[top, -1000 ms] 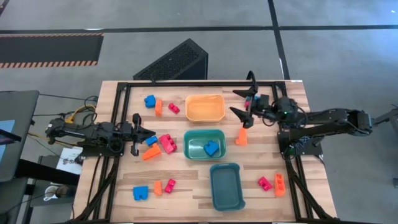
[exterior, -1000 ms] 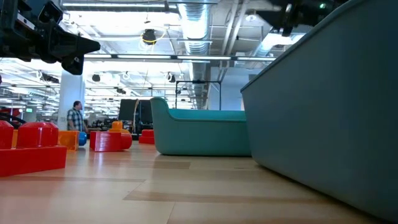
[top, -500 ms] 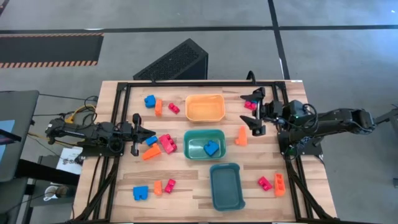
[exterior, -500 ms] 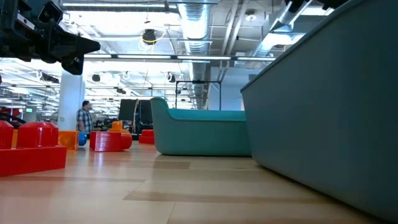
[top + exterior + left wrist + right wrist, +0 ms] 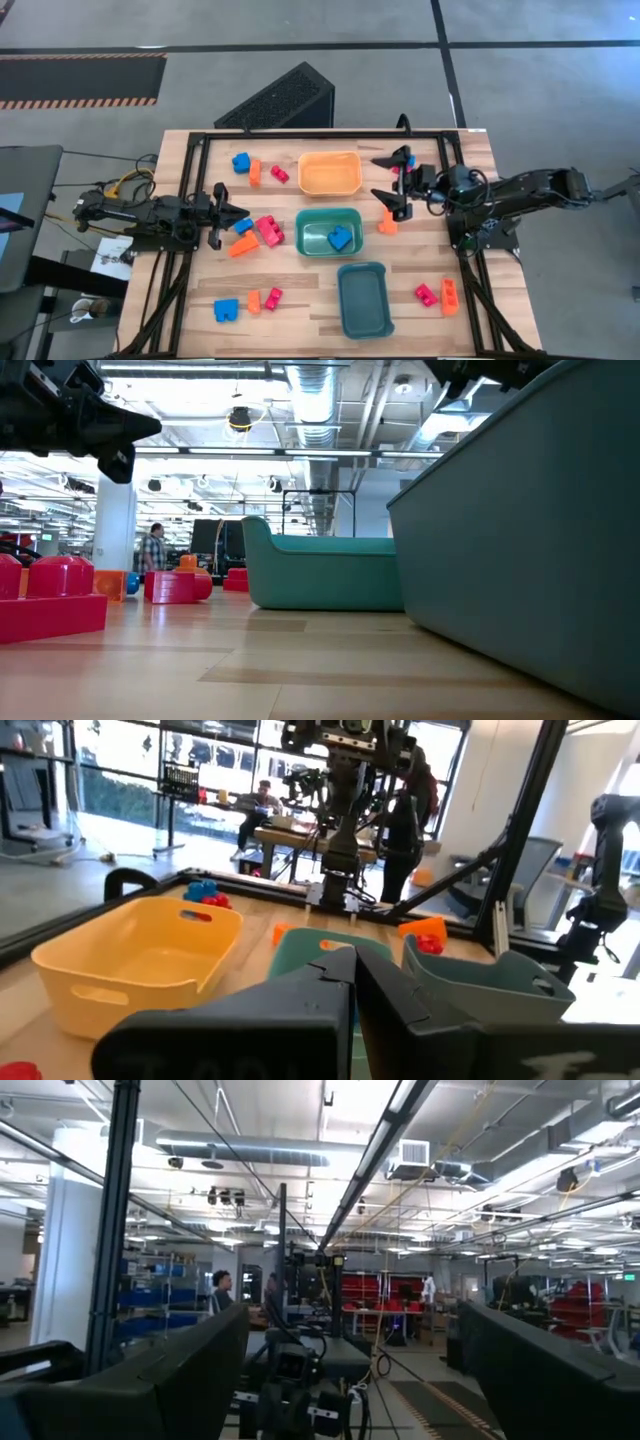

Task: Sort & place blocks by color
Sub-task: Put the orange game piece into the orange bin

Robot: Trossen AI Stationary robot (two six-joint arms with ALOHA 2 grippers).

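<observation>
Small blue, orange and red blocks lie scattered on the wooden table: a group at far left (image 5: 255,170), several at left (image 5: 268,230), a group at near left (image 5: 250,302), an orange one (image 5: 388,220) mid-right, and two at near right (image 5: 438,295). One blue block (image 5: 341,238) lies in the green tray (image 5: 305,232). My left gripper (image 5: 240,212) (image 5: 352,970) is shut and level, well above the table near the blocks at left. My right gripper (image 5: 384,180) (image 5: 350,1380) hangs open and raised beside the orange tray (image 5: 330,172), with nothing between its fingers.
A teal tray (image 5: 364,298) stands near the front edge and fills the right of the low view (image 5: 520,530). A black frame (image 5: 320,134) borders the table. A red block (image 5: 50,600) lies close to the low camera. A person (image 5: 153,548) walks in the room behind.
My right gripper, still open, drew back toward the table's right edge, then swung left again to the space between the orange tray and the orange block. My left gripper has rolled slightly in place. No block has moved.
</observation>
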